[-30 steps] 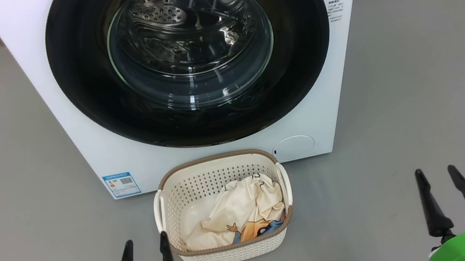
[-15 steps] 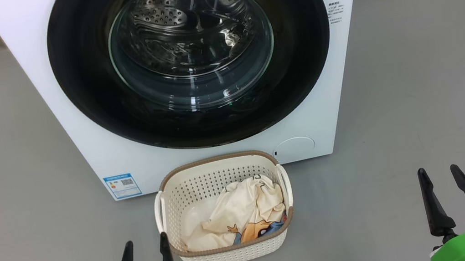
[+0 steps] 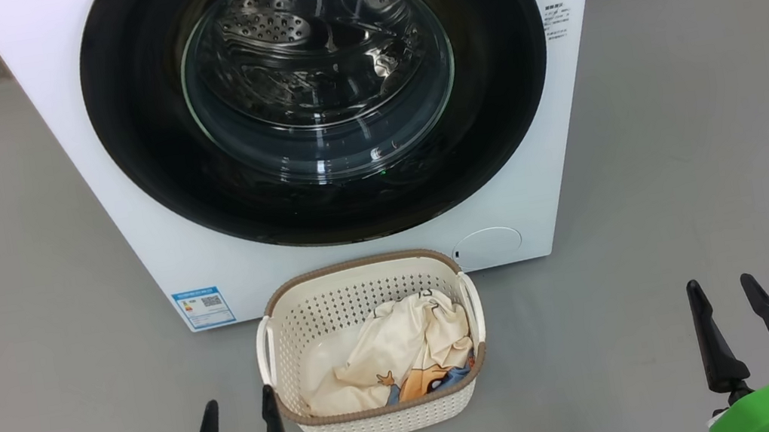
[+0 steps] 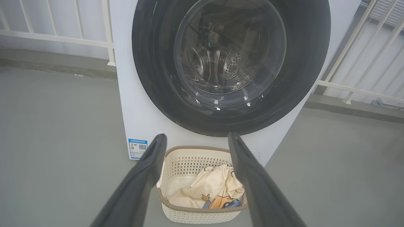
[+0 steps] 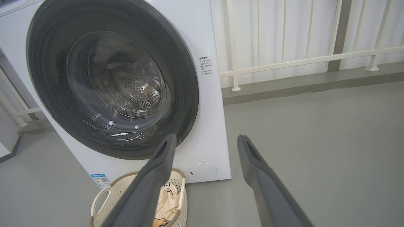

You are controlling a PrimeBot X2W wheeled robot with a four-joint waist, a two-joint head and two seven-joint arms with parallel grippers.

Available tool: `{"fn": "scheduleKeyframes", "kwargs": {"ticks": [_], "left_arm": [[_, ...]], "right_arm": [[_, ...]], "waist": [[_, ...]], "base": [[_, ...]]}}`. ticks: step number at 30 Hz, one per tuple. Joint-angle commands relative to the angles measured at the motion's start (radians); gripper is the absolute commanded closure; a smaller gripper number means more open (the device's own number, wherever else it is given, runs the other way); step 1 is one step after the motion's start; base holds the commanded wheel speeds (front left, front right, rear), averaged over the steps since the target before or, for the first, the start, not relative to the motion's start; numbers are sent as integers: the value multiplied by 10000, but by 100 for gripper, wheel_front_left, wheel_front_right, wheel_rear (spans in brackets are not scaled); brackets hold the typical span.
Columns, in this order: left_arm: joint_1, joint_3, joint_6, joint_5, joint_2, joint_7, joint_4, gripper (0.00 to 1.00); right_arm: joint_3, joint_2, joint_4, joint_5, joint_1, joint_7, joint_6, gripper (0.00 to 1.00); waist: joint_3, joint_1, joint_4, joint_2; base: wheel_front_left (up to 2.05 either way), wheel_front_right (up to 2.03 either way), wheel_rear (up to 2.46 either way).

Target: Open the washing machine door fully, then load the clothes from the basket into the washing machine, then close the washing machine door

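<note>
The white washing machine (image 3: 560, 167) stands ahead on the floor. Its door (image 3: 139, 153), black-rimmed with a clear glass bowl, lies flat against the front. The steel drum (image 4: 233, 66) shows through the glass. In front of it sits the cream basket (image 3: 377, 423) holding the cream cloth (image 3: 398, 355) with an orange and blue print. My left gripper (image 3: 238, 402) hangs open just left of the basket, empty. My right gripper (image 3: 720, 282) is open and empty, well to the basket's right.
Grey floor (image 3: 706, 122) spreads on both sides of the machine. A white railing (image 5: 284, 60) and a low kerb run behind it. A blue label sticker (image 3: 203, 307) and a round service cap (image 3: 486, 245) mark the machine's lower front.
The picture has shifted very slightly down and right, a small camera move. The right gripper stays still; the basket, clothes and door stay put.
</note>
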Motion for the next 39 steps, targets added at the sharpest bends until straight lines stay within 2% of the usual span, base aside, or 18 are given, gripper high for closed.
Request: {"fn": "scheduleKeyframes", "kwargs": {"ticks": [1,10,13,19,35,39], "left_arm": [[-378,337,12,-42,85,-136,-252,0],[-351,355,-94,-361,85,-136,-224,0],[-305,259,-281,-572,85,-136,-252,0],[-321,277,-325,-471,85,-136,-259,0],[-289,477,-187,-490,85,-136,-424,0],[-284,683,1,-439,85,-136,-716,0]], "right_arm": [[300,-125,-215,9,-476,-86,16,0],[320,-125,-208,17,-502,-97,16,0],[332,-125,-206,18,-496,-100,16,0],[303,-125,-214,21,-472,-103,16,0],[391,-125,-157,44,-482,-110,16,0],[426,-125,-143,63,-483,-112,16,0]], "waist": [[0,0,-3,-1],[-9,0,-23,-1],[-21,0,-29,-1],[-15,0,-15,-1],[-27,0,-74,-1],[-14,0,-87,-1]], "base": [[0,0,0],[0,0,0],[4,4,-8],[37,37,-75],[134,77,-211],[185,-2,-183]]}}
